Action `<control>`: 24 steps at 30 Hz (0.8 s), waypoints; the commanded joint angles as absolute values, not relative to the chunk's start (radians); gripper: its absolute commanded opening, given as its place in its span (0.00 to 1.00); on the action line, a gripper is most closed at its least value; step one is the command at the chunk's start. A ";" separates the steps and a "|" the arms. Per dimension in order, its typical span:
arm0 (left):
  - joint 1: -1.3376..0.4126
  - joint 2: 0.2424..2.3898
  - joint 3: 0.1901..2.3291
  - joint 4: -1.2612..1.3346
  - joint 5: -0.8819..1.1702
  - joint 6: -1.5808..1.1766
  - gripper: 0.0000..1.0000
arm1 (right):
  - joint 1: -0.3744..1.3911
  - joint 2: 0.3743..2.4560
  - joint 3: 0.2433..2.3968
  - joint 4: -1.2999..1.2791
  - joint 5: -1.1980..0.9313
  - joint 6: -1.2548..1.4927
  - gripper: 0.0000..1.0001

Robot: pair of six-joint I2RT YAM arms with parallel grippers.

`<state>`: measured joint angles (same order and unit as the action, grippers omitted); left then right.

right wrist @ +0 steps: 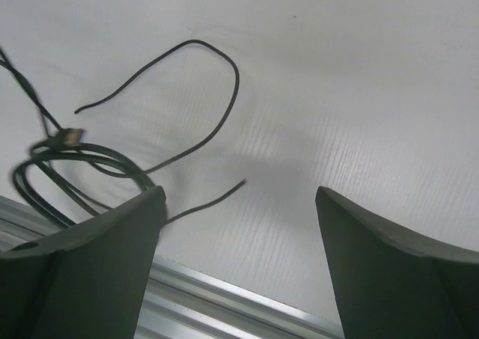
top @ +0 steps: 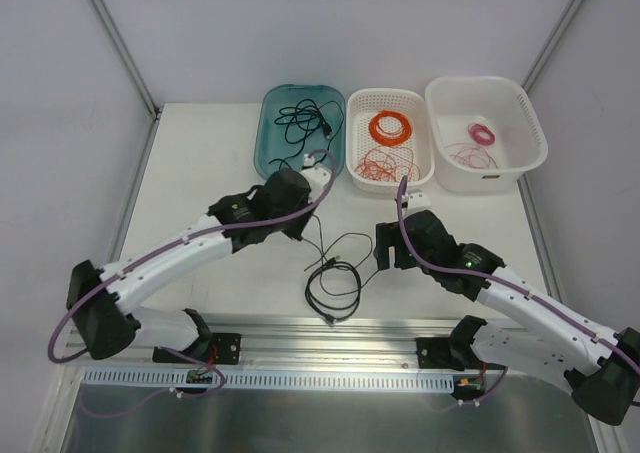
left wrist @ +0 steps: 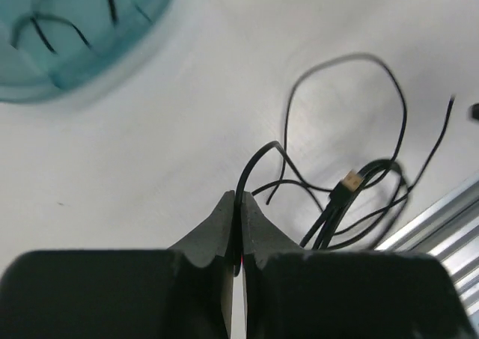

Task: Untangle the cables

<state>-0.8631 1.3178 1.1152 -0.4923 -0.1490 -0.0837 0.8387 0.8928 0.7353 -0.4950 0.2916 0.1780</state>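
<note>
Pinching one strand of the black cables, which lie looped near the middle of the table's near edge, the left gripper is fully closed, probably to pull it free, while the right gripper hovers alongside, wide open and empty.

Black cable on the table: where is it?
Top view: black cable lies mid-table, beyond the metal rail, left of the right claw; left claw pinches one strand.

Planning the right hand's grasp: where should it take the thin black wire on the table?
Thin black wire: grip the open loop from straight above; it lies flat on the table, clear of the thick coil. Right hand is open.
</note>
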 commanded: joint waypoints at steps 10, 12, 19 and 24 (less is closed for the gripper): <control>-0.862 1.114 1.594 -0.607 -0.264 0.040 0.00 | 0.842 0.867 0.738 -0.476 0.301 0.190 0.86; -0.862 1.127 1.650 -0.607 -0.270 0.054 0.00 | 0.842 0.865 0.739 -0.476 0.299 0.190 0.86; -0.862 1.204 1.848 -0.612 -0.365 0.107 0.00 | 0.842 0.856 0.739 -0.479 0.301 0.187 0.86; -0.861 1.290 2.040 -0.609 -0.445 0.201 0.00 | 0.842 0.851 0.738 -0.480 0.301 0.186 0.86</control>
